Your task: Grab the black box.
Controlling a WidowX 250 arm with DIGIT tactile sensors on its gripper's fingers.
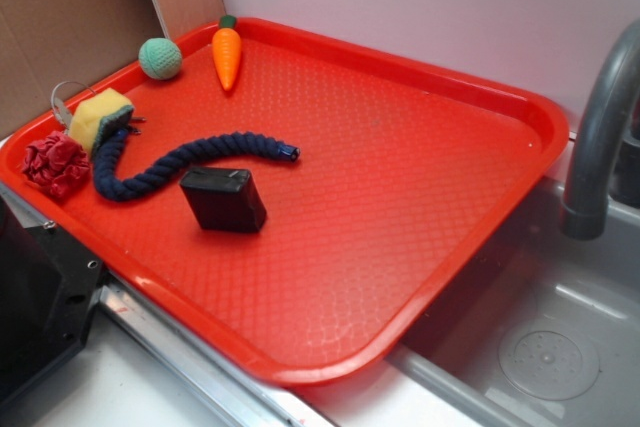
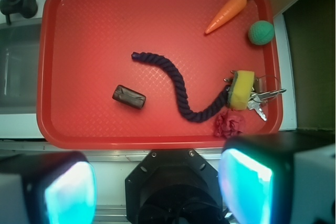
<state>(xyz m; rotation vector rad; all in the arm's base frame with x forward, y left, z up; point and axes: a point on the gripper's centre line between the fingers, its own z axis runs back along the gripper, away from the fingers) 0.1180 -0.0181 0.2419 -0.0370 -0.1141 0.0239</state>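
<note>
- Gripper [image 2: 157,192] sits high above the near edge of the red tray [image 2: 105,14], seen only in the wrist view; the two fingers [image 2: 68,192] show blurred at the bottom corners, set wide apart with nothing between them. Jaws are apart and empty.
- The height reads as a survey pose: the whole tray falls within the wrist view, so every object can be located before any descent. Judgement only.
- Black box [image 1: 223,199] stands on the tray floor toward the near-left part in the exterior view, resting on a narrow face. From above it shows as a slim dark bar [image 2: 129,96], angled slightly to the tray edges.
- Box is free on all sides. Closest neighbour is the navy rope [image 1: 180,162], just beside it but not touching.
- Tray contents otherwise: toy carrot [image 1: 227,55] and green yarn ball [image 1: 160,58] at the far corner, well apart from the box; yellow sponge [image 1: 100,117] lying over one rope end; red crumpled item [image 1: 55,164] next to it; keys [image 2: 262,100] poking out from under the sponge.
- Grey sink [image 1: 540,347] and faucet [image 1: 600,147] lie beside the tray; the visible part of the basin appears empty.
- Next move, judged: travel over the box, align jaws across its slim width, descend.
</note>
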